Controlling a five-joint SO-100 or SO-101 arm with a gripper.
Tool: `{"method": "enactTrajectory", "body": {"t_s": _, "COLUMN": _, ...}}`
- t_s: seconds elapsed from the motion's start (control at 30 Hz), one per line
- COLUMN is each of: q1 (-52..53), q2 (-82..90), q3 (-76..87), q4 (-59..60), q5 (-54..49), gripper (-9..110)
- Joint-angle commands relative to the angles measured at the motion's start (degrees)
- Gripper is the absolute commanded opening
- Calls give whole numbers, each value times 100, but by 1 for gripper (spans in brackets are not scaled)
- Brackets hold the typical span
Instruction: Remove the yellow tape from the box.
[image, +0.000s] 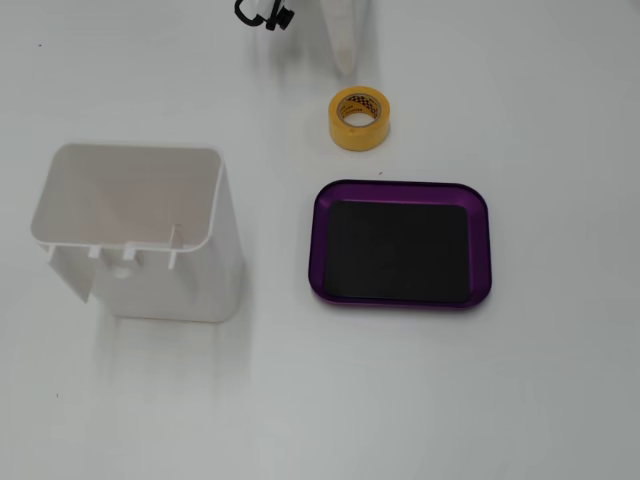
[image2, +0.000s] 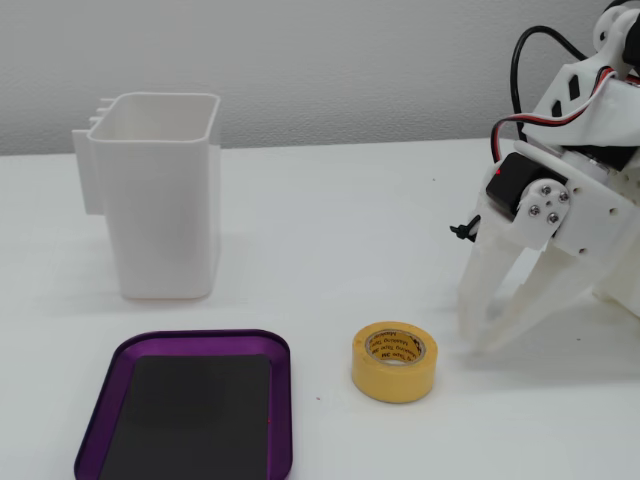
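Your yellow tape lies flat on the white surface, outside the box and just beside its rim; in the top-down fixed view the roll sits just above the purple tray, whose black floor is bare. Your gripper has its jaws narrowly parted, holding nothing, tips down near the surface just right of the roll. The tall white bin stands well apart.
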Motion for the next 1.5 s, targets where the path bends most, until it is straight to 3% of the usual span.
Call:
{"method": "enactTrajectory", "body": {"t_s": 0.0, "q1": 26, "q2": 387, "q3": 35, "q4": -9, "q5": 9, "gripper": -1}}
{"method": "enactTrajectory", "body": {"t_s": 0.37, "q1": 527, "q2": 387, "q3": 35, "q4": -18, "q5": -721, "gripper": -1}}
{"method": "enactTrajectory", "body": {"t_s": 1.47, "q1": 545, "q2": 387, "q3": 35, "q4": -97, "q5": -756, "gripper": 0}}
